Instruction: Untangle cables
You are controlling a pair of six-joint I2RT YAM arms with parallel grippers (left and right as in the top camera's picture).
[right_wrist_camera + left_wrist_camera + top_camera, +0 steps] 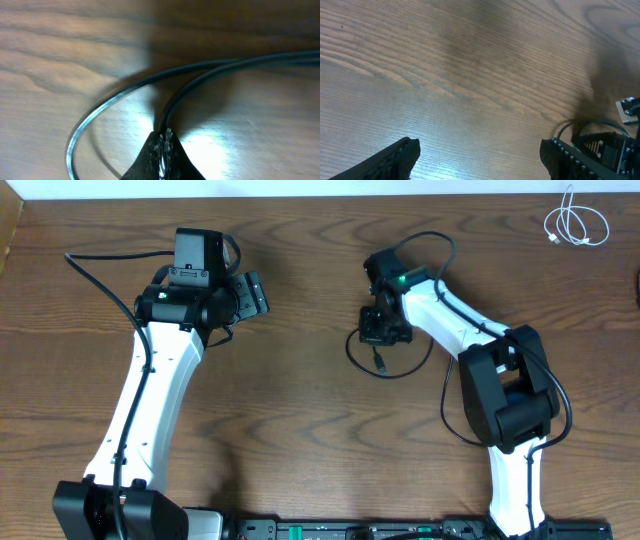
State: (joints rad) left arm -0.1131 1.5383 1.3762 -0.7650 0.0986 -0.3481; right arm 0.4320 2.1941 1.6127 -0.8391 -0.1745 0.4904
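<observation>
A thin black cable (381,361) lies in a loose loop at the table's middle, its plug end inside the loop. My right gripper (385,330) is down on it. In the right wrist view the fingertips (164,142) are pinched together on one strand of the black cable (235,62), and a second strand curves away to the left. A white cable (575,225) lies coiled at the far right corner, away from both arms. My left gripper (256,293) hovers left of centre, and its jaws (480,157) stand wide apart over bare wood with nothing between them.
The table (300,430) is dark brown wood. Thicker black wires run along both arms and loop beside the right arm (500,390). The left wrist view catches a dark part of the right arm's end (607,147) at its right edge.
</observation>
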